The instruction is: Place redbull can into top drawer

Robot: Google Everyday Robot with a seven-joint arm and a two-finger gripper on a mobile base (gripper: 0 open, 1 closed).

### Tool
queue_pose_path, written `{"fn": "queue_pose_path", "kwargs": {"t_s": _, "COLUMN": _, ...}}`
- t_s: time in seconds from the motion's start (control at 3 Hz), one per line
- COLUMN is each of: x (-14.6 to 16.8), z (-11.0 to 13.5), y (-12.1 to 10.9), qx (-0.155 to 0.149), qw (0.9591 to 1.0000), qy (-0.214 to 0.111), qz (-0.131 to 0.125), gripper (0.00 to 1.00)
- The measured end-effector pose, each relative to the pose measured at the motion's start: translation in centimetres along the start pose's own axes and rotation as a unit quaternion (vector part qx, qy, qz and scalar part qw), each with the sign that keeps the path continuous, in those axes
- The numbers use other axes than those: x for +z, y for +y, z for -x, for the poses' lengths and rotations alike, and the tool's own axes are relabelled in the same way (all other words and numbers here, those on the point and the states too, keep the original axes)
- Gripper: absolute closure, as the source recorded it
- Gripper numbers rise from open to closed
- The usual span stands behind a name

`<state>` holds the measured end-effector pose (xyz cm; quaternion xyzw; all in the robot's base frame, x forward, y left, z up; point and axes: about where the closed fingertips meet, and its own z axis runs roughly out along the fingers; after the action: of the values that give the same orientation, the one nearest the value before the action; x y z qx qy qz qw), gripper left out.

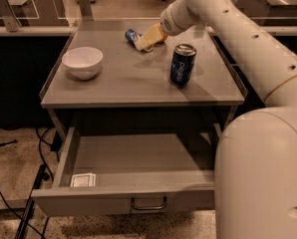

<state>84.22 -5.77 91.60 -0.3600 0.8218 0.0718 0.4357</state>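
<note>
blue-and-silver redbull can (132,34) lying tipped at the back of the worktop (128,81), long axis back-left to front-right; hand (146,40) right against its near-right end, cannot tell whether clenched or released; top drawer (138,156) open below, well apart.

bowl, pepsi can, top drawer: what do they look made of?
Bowl: white, smooth, slightly glossy; ceramic or plastic, can't tell which. Pepsi can: thin metal, judging by the silver rim and printed blue wall. Top drawer: matte grey, likely painted sheet metal. The gripper is at the far side of the table, over the lying redbull can.
</note>
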Motion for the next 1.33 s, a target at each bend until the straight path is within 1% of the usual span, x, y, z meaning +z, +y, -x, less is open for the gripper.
{"fn": "queue_pose_path", "kwargs": {"t_s": 0.33, "x": 2.9, "z": -0.1, "y": 0.8, "qx": 0.003, "qw": 0.9999, "qy": -0.008, "qz": 0.014, "gripper": 0.0}}
{"fn": "queue_pose_path", "kwargs": {"t_s": 0.67, "x": 5.1, "z": -0.1, "y": 1.2, "qx": 0.003, "qw": 0.9997, "qy": -0.012, "qz": 0.02, "gripper": 0.0}}
{"fn": "queue_pose_path", "kwargs": {"t_s": 1.33, "x": 8.0, "z": 0.7, "y": 1.9, "qx": -0.012, "qw": 0.9996, "qy": -0.012, "qz": 0.024, "gripper": 0.0}}
